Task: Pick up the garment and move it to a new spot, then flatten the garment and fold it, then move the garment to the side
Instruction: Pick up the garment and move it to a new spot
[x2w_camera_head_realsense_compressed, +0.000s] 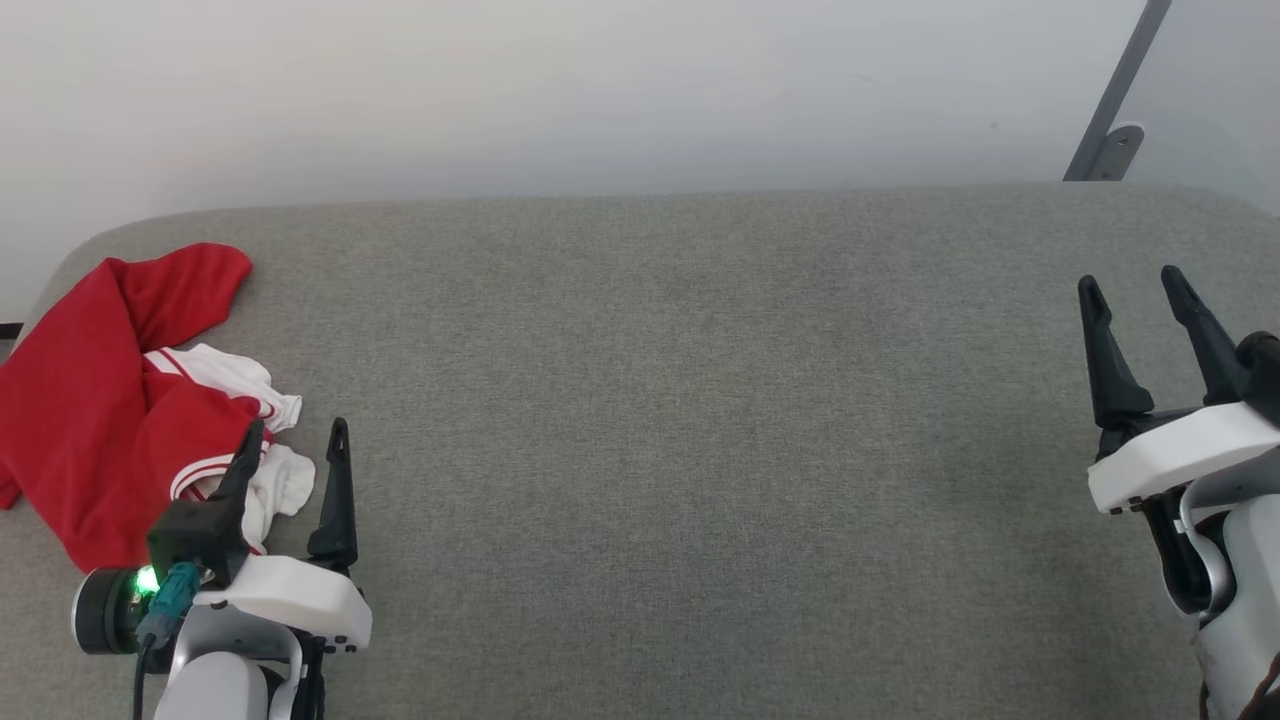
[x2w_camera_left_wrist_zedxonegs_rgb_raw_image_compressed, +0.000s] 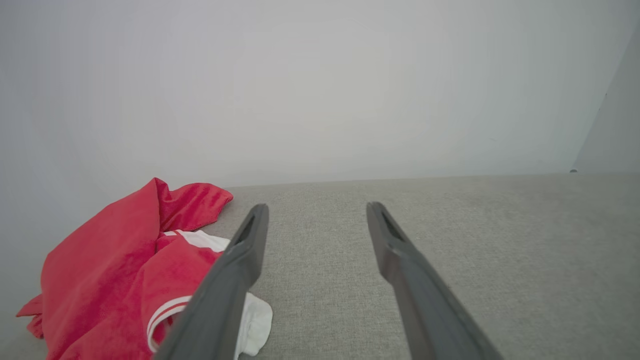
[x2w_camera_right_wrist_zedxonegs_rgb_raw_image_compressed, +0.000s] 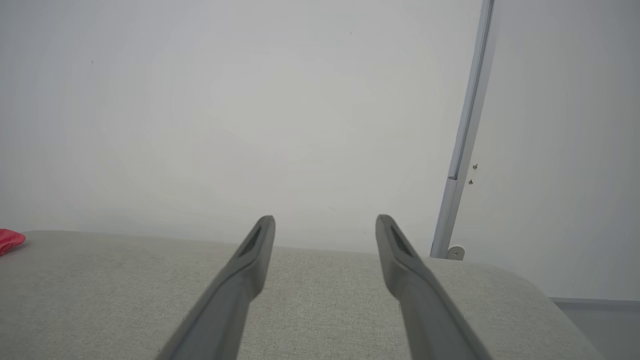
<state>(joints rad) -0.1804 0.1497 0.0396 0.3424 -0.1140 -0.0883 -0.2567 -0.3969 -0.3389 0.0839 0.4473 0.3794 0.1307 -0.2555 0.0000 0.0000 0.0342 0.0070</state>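
Over at the left edge the garment lies crumpled, pickup not begun; left gripper and right gripper gape empty, so left's gotta slide over and pinch.

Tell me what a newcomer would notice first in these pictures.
The crumpled bright red and white garment stands out, lying at the far left of the grey padded surface. The left gripper sits open right by its near edge, and the right gripper is open at the far right, well away from it.
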